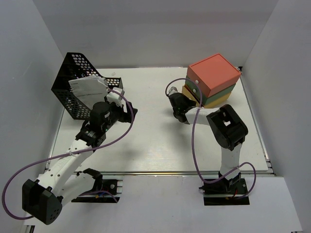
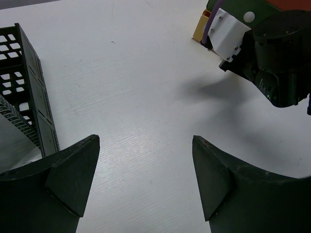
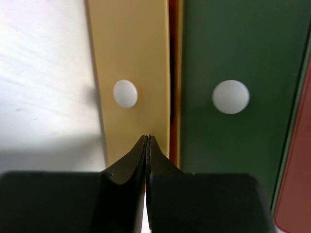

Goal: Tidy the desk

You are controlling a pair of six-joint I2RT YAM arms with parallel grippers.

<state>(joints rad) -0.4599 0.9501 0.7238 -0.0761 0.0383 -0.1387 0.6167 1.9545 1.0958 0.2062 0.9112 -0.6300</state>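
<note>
Left hand (image 2: pixel 146 141) hangs with its two dark fingers spread wide over bare white table (image 1: pixel 155 143), nothing between them. In its wrist view, one finger sits just beside the wall of the black mesh basket (image 1: pixel 73 80). That basket stands at the far left of the table with a white sheet-like item (image 1: pixel 88 87) leaning in it. The right hand (image 3: pixel 147 141) has its fingers pressed together on nothing, with the tips pointed at the face of the yellow drawer (image 3: pixel 131 53), close under its white knob (image 3: pixel 125 93). Whether the tips touch the drawer front cannot be told. Beside the yellow drawer is the green drawer (image 3: pixel 228 43) with its own white knob (image 3: pixel 231 96). Both belong to the stacked drawer box (image 1: pixel 212 79), coral on top, at the far right of the table. The table spreads wide beneath both arms, and a metal rail (image 1: pixel 160 172) runs along its near edge.
</note>
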